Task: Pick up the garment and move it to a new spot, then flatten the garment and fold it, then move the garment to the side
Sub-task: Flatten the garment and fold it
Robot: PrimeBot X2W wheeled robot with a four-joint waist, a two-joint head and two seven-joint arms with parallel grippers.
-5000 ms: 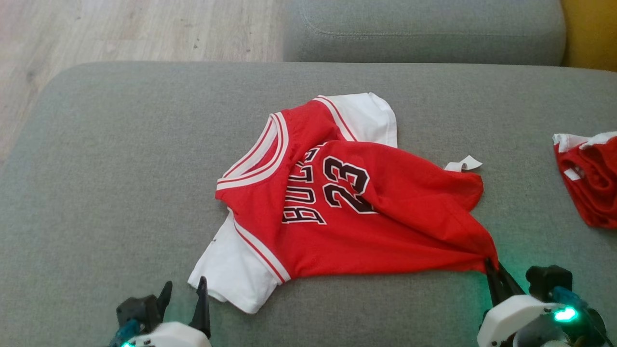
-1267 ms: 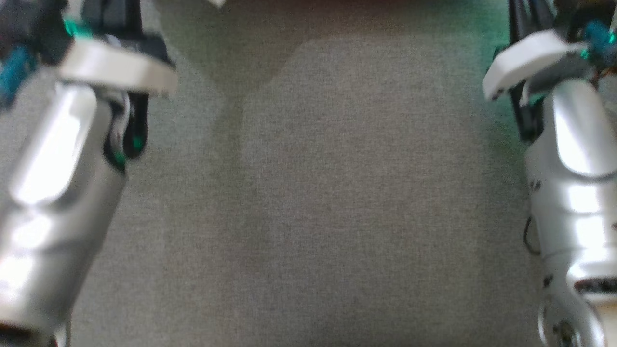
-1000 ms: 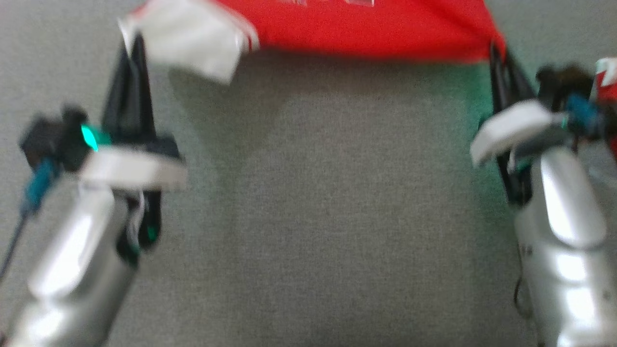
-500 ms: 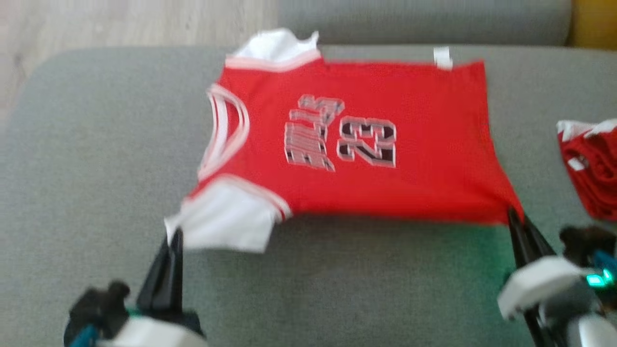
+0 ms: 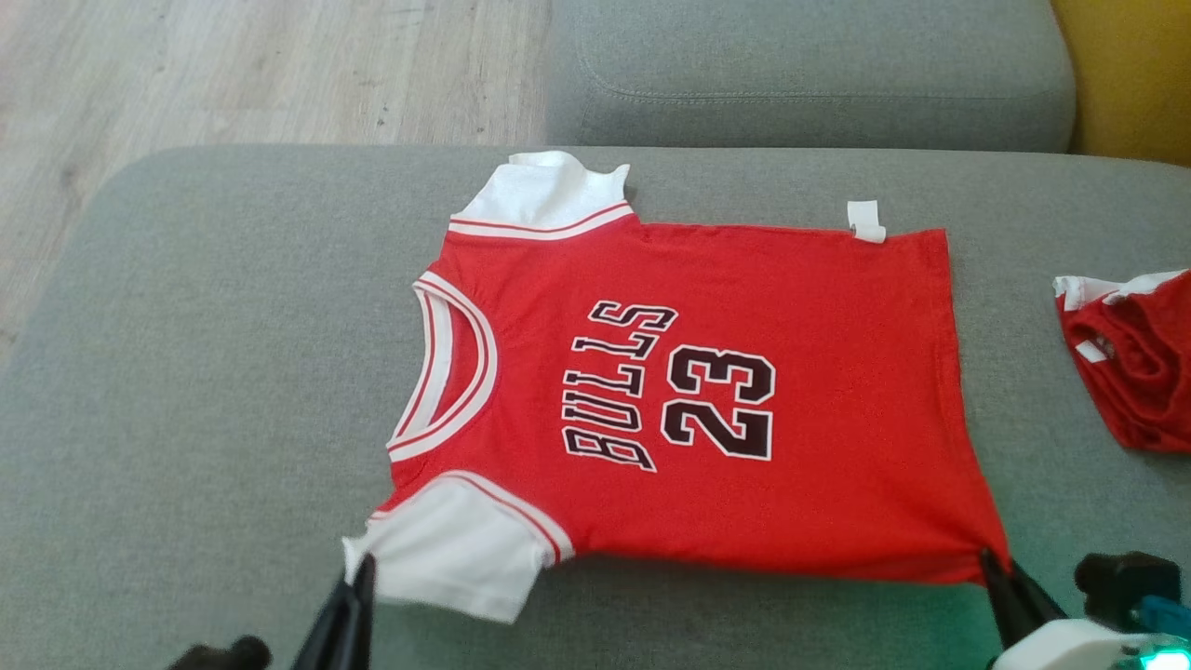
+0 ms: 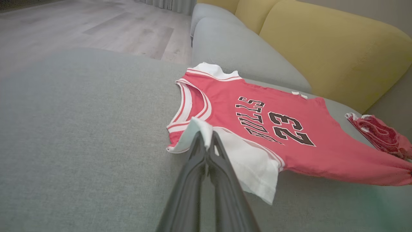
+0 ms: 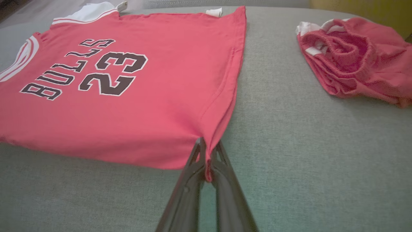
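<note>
Subject: the garment [image 5: 707, 400], a red jersey with white sleeves, print side up, spread about mid-way across the grey seat cushion [image 5: 205, 372]. Most of it lies flat. Only the near edge rides slightly off the fabric.

Claws: the left gripper [image 5: 361, 569] has its jaws pinched together on the edge of the near white sleeve [image 5: 456, 549]. The right gripper [image 5: 991, 561] is likewise closed, nipping the near hem corner [image 5: 982, 540] (a sliver of red cloth shows between the fingers in the right wrist view).

Lie of the thing: the whole jersey sits ahead of both claws, away from the robot. Its long axis, collar to hem, runs across the robot's front, with the collar [image 5: 486, 358] to its left and the hem to its right. So each arm has one end: the left is nearest the shoulder end, the right nearest the hem end. The far sleeve [image 5: 544, 191] and the white tag [image 5: 865, 221] at the far hem corner sit well beyond both.

Judgement: flattening looks close to done, and the near edge wants setting down before any fold. A fold would likely carry this near edge toward the far one, with both claws travelling forward together to keep the axis square.

A second red bundle [image 5: 1130, 372] lies on the cushion to the right, apart from the jersey. The right arm should mind it.
</note>
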